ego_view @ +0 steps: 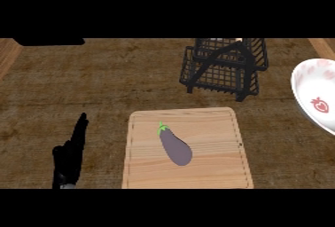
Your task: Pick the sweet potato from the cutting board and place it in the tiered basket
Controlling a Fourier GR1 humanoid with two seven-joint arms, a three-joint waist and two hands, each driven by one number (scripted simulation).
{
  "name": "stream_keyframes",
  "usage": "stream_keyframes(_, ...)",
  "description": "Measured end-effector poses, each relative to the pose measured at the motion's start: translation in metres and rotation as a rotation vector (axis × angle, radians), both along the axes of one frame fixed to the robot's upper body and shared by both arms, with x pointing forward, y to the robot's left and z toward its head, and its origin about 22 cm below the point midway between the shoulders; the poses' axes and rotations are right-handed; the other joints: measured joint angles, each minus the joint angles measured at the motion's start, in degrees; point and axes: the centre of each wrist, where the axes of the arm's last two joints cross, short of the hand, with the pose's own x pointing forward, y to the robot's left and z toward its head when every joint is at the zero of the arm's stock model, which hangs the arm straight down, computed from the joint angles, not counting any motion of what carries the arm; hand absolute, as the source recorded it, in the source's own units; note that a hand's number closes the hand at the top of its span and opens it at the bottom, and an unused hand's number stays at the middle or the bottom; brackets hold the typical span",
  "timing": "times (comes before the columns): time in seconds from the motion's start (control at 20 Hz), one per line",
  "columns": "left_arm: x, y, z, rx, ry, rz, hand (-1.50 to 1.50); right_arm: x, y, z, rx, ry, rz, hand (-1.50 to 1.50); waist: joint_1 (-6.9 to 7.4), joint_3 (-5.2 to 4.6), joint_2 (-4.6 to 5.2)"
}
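A purple eggplant [176, 148] with a green stem lies on the light wooden cutting board [216, 168] at the lower middle; no sweet potato shows. The black wire tiered basket [224, 66] stands behind the board at the upper right. My left hand [70, 157] rests open at the lower left, fingers straight and pointing up, apart from the board's left edge. My right hand shows nowhere in the view.
A white bowl [317, 93] with red strawberry prints sits at the right edge, partly cut off. A black object [49, 41] lies at the top left. The counter [91, 84] is dark brown wood grain.
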Motion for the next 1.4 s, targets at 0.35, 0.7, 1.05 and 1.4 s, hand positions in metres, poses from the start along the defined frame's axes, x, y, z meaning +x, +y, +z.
stream_keyframes(0.35,0.001,-0.004,0.000,0.004,-0.016,-0.031,0.00,0.009,0.012,0.035,0.019,-0.027,-0.048,1.50,1.72,-0.06,0.38)
stream_keyframes(0.7,0.010,-0.011,-0.002,-0.003,-0.022,-0.055,0.00,0.056,0.032,0.045,0.043,-0.006,-0.079,1.50,2.76,0.06,0.52)
stream_keyframes(1.05,0.012,-0.013,0.000,0.003,-0.017,-0.053,0.00,0.105,0.053,0.031,0.030,0.030,-0.033,1.50,2.93,0.03,0.64)
stream_keyframes(1.4,0.009,-0.010,0.001,0.005,-0.017,-0.048,0.00,0.147,0.087,-0.003,-0.016,0.076,-0.001,1.50,2.85,-0.01,0.68)
